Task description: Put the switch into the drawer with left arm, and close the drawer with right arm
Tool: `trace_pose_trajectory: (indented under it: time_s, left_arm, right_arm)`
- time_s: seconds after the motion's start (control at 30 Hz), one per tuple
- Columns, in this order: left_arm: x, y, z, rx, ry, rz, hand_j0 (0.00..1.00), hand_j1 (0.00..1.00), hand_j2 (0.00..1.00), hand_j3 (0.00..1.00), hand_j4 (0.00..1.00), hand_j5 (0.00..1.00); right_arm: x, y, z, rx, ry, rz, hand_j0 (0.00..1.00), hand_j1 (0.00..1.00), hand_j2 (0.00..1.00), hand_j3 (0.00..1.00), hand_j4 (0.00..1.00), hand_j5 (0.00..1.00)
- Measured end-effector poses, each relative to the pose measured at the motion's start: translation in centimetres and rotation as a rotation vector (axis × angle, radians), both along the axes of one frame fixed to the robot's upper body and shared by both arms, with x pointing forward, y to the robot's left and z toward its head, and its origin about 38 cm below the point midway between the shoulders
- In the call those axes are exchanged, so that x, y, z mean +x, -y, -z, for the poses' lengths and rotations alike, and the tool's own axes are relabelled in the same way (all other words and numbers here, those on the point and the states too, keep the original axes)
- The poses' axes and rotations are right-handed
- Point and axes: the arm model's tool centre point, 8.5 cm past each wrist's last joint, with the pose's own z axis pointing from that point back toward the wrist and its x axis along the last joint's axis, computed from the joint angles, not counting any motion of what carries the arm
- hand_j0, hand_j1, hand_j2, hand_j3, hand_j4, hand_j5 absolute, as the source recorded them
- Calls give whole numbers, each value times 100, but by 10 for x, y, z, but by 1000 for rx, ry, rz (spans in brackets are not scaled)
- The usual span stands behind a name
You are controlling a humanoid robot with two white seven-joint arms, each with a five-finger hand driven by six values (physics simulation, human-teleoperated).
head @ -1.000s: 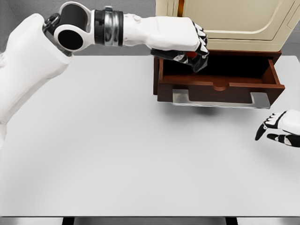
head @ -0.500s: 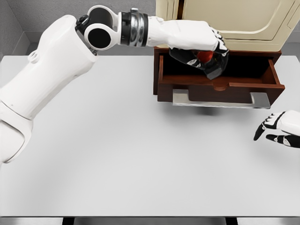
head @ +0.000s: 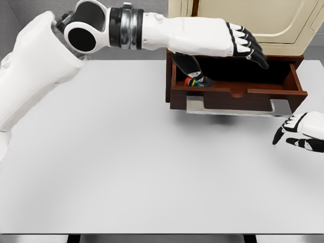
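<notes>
Drawer (head: 233, 93) is open, dark brown wood with a silver handle (head: 238, 107) across its front, sticking out from under the cream cabinet (head: 243, 20) at the back of the grey table (head: 126, 167). I see the switch (head: 196, 81) inside the drawer at its left end, a small dark thing with coloured bits, partly behind the front wall so I cannot tell how it lies. My left hand (head: 238, 44) is above the drawer, flat, fingers (head: 253, 48) stretched out straight toward the right and holding nothing; it sits clear of the switch, which is lower and to its left. The thumb hangs down toward the drawer's left end, near the switch; whether they touch I cannot tell. Left arm comes across from the upper left. My right hand (head: 299, 136) shows at the right edge, low over the table, below and right of the drawer's front corner, apart from the handle. Its fingers are loosely bent, nothing in them.
</notes>
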Motion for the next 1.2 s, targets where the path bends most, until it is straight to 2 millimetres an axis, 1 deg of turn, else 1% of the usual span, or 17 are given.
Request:
trace_pose_trajectory:
  time_s: [0.03,0.07,0.1,0.17,0.27,0.33,0.43,0.47,0.5,0.6,0.63,0.77,0.83,0.97,1.1,1.2]
  left_arm:
    - [-8,-15,-5,-2,9,7,100,100,100,100,100,100]
    - [-13,-30,-4,0,3,1,100,100,100,100,100,100]
    - [-15,-45,1,4,-11,-13,100,100,100,100,100,100]
    - [-16,-72,11,19,-35,-54,100,100,100,100,100,100]
    - [-13,-112,14,53,-40,-139,100,100,100,100,100,100]
    - [-10,-131,13,68,-41,-184,100,100,100,100,100,100]
    - [-8,-146,17,84,-50,-223,100,100,100,100,100,100]
    - [-7,-150,17,87,-50,-232,100,100,100,100,100,100]
    - [-7,-152,18,90,-52,-237,100,100,100,100,100,100]
    - [-7,-154,20,100,-55,-244,100,100,100,100,100,100]
    - [-7,-155,21,102,-57,-244,100,100,100,100,100,100]
    - [-6,-156,22,108,-60,-247,100,100,100,100,100,100]
    - [-6,-155,23,109,-60,-248,100,100,100,100,100,100]
    - [-6,-155,25,113,-62,-247,100,100,100,100,100,100]
    - [-6,-154,31,127,-73,-244,100,100,100,100,100,100]
    - [-6,-153,32,131,-76,-244,100,100,100,100,100,100]
  right_arm:
    - [1,0,2,-1,-5,8,51,51,51,51,51,51]
    - [2,0,3,15,-12,18,51,51,51,51,51,51]
    - [3,-1,4,28,-16,27,51,51,51,51,51,51]
    - [4,-1,5,36,-19,36,52,52,52,52,52,52]
    - [5,-1,8,54,-29,49,52,52,52,52,52,52]
    - [0,-7,15,38,-46,7,54,54,54,54,54,54]
    - [-3,-10,20,25,-58,-27,55,55,55,55,55,55]
    - [-3,-10,22,23,-61,-28,57,57,57,57,57,57]
    - [-4,-9,23,20,-65,-30,58,58,58,58,58,58]
    - [-5,-12,22,14,-61,-45,56,56,56,56,56,56]
    - [-4,-12,20,11,-57,-48,56,56,56,56,56,56]
    - [6,-14,-3,4,8,-59,56,56,56,56,56,56]
    - [8,-15,-8,2,22,-62,56,56,56,56,56,56]
    - [9,-13,-12,-6,27,-64,56,56,56,56,56,56]
    - [10,-12,-18,-12,32,-67,56,56,56,56,56,56]
    - [10,-13,-18,-13,30,-68,56,56,56,56,56,56]
